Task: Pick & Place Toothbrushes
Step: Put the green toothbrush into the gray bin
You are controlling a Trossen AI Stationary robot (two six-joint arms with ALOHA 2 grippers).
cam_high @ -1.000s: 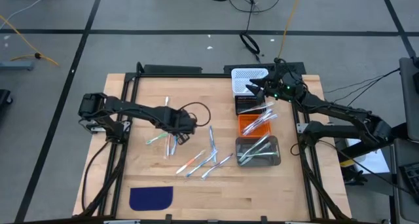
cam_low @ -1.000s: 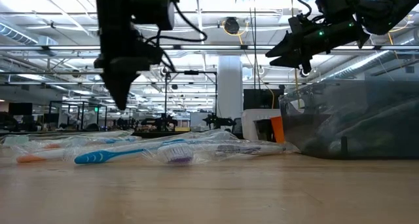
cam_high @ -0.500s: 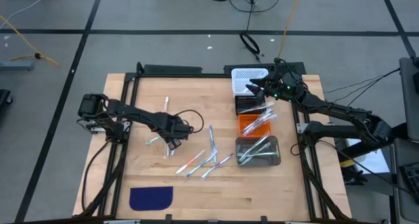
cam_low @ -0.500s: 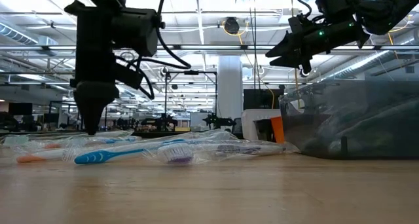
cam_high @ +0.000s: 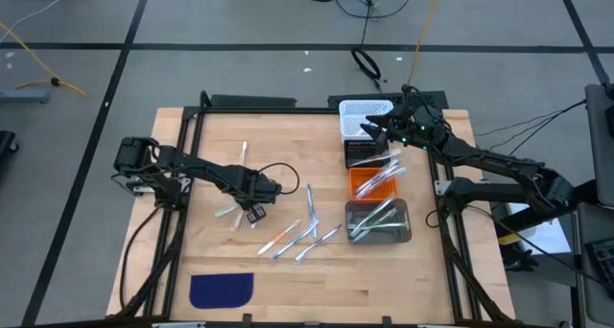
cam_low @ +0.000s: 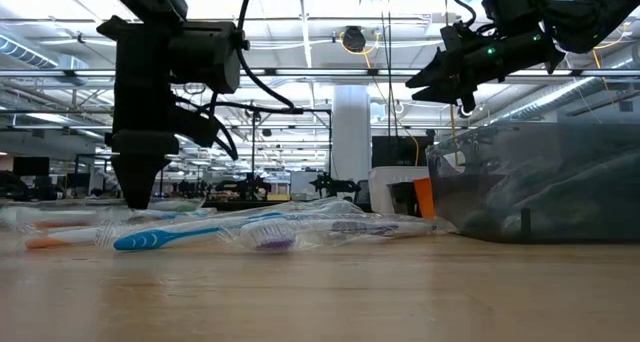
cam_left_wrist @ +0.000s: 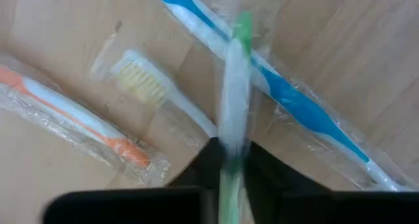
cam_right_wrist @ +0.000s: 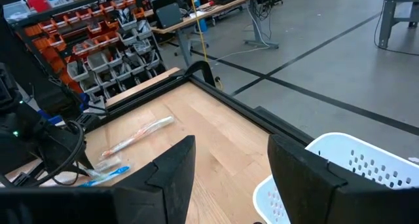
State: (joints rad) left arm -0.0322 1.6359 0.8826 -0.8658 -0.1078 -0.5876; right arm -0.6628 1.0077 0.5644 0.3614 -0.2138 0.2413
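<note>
**Sam:** What do you see from up high?

**Mia:** The left pincer [cam_high: 252,211] is low over the wooden table [cam_high: 221,261]. It sits by the loose toothbrushes [cam_high: 302,234], which lie just beside the orange bin [cam_high: 362,183], on the side away from the right arm. More brushes lie in that bin and in the clear bin [cam_high: 382,232] next to it. The right pincer [cam_high: 369,129] hangs over the white basket. The black bin [cam_high: 360,153] is just behind the orange bin, and the white basket [cam_high: 365,107] is the next one back. A dark blue cloth [cam_high: 221,290] lies far from the orange bin, near the table's front edge.

**Sam:** And from table height?

**Mia:** The left pincer [cam_low: 135,190] points down at the wrapped brushes. A blue toothbrush [cam_low: 165,238] lies in front.

**Sam:** The left wrist?

**Mia:** The two fingers squeeze a green toothbrush [cam_left_wrist: 233,86]. Under it lie a blue one [cam_left_wrist: 288,99], a white one [cam_left_wrist: 154,90] and an orange toothbrush [cam_left_wrist: 78,119].

**Sam:** The right wrist?

**Mia:** Its fingers [cam_right_wrist: 173,168] are about half open and hold nothing.
</note>
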